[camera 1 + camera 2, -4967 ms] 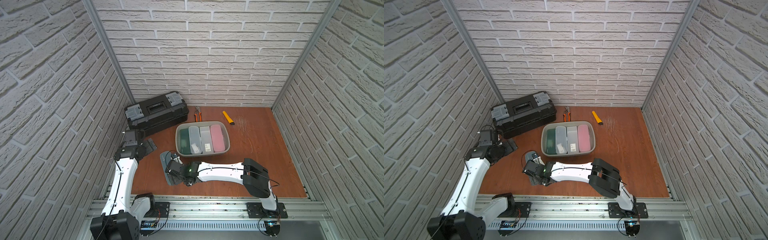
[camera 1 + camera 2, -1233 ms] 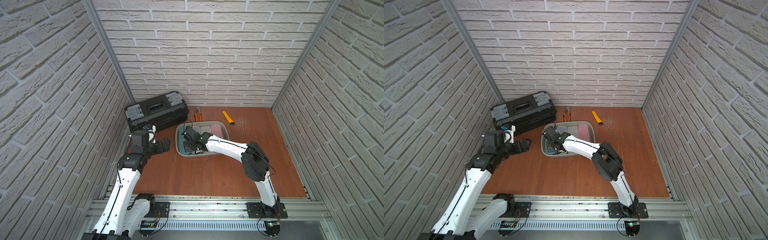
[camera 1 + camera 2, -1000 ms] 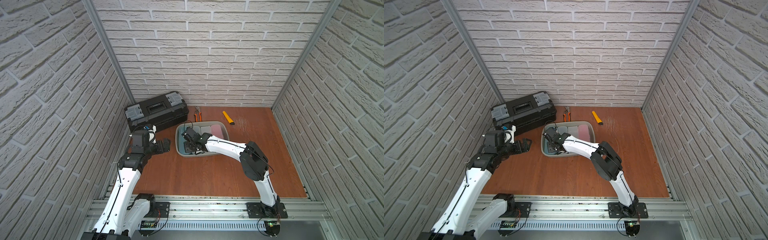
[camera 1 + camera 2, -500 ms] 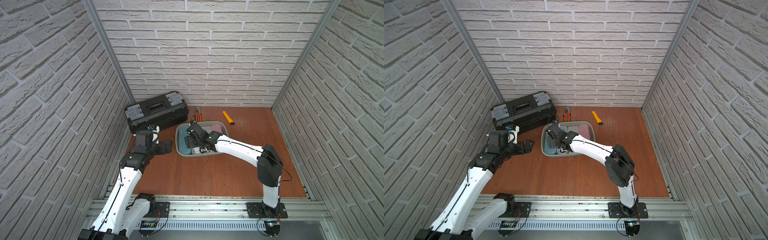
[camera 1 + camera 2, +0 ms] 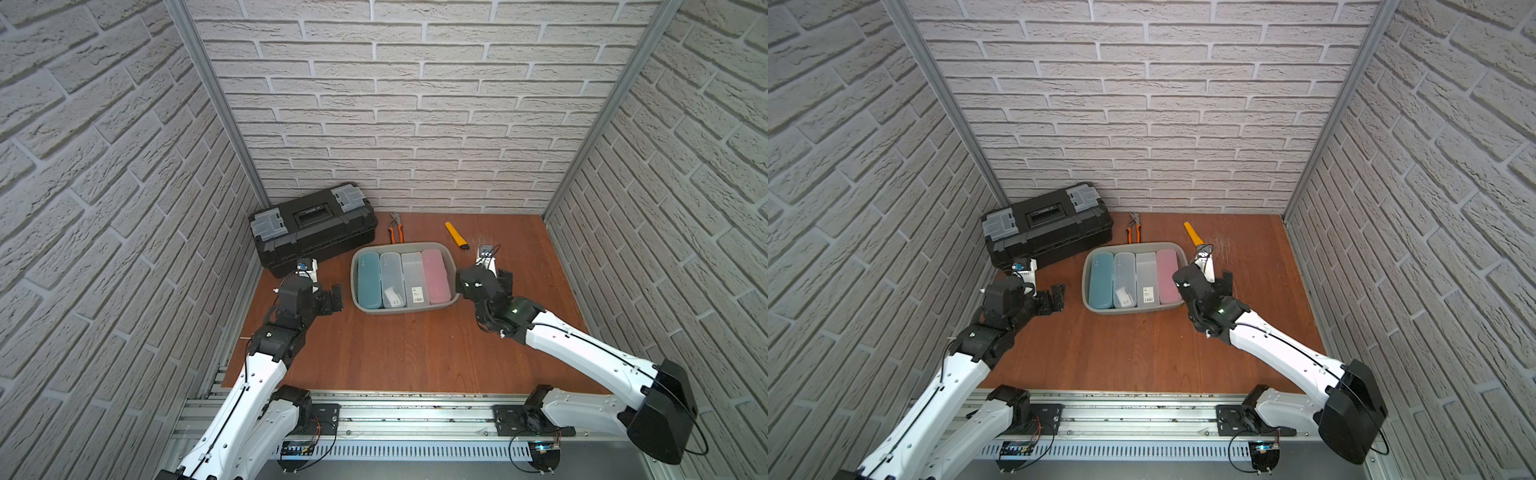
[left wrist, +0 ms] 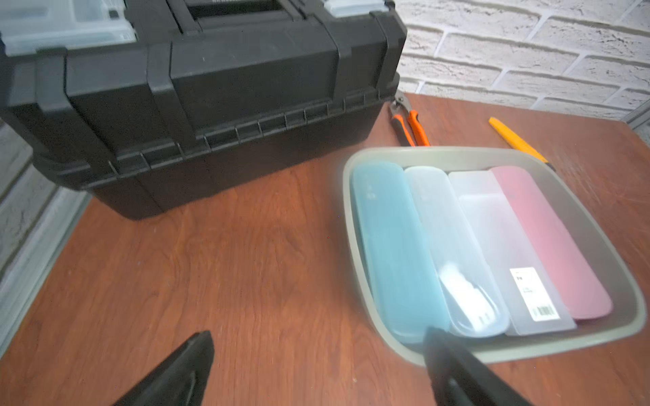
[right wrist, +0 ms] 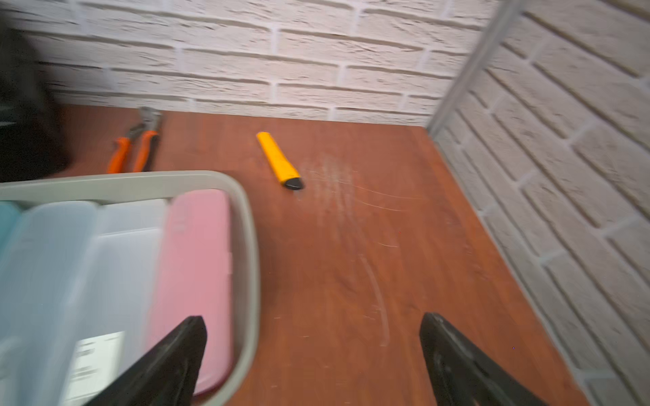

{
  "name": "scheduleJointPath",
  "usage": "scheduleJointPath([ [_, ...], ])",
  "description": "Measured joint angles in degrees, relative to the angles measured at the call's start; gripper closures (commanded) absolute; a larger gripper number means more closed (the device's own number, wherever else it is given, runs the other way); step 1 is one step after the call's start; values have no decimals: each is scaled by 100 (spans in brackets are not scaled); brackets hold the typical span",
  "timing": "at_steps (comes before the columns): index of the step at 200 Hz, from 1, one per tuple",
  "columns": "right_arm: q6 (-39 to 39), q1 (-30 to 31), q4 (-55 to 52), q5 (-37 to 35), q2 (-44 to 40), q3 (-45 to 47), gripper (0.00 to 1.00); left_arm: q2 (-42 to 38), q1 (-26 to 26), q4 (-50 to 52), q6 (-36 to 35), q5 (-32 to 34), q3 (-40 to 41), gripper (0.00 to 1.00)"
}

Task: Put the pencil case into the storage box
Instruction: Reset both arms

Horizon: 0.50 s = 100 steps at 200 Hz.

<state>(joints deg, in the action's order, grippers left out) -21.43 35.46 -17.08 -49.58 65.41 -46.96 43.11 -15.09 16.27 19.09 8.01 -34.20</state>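
Teal pencil case [image 5: 369, 280], rounded ends, flat in grey-green storage box [image 5: 415, 308], fingers of left gripper [image 6: 316, 335] and right gripper [image 7: 313, 318] spread.

A lab booth with a workshop look — brick-pattern wall panels [image 5: 415, 124], black toolbox [image 5: 313, 226], pliers [image 5: 395, 232], utility knife [image 5: 456, 237].

Top cams high; wrist cams low, sharing storage box [image 6: 457, 153].

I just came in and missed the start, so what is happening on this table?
Two robot arms are working at the grey-green storage box. Four pencil cases lie side by side inside it. The left gripper and the right gripper are both open and empty, one on each side of the box. Nothing is being held.
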Motion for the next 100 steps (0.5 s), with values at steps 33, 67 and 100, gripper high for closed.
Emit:
scheduleJointPath([
  [33, 682, -793, 625, 4, -688, 1237, 1, 223, -42, -1320, -737, 896, 793, 2],
  [67, 1182, -1429, 1285, 378, -671, 1937, 1, 1097, 166, -2870, -1443, 1495, 1213, 1],
  [100, 1626, -1910, 2680, 752, -278, 2131, 1, 2166, 776, -4214, -1784, 1394, 1534, 2],
])
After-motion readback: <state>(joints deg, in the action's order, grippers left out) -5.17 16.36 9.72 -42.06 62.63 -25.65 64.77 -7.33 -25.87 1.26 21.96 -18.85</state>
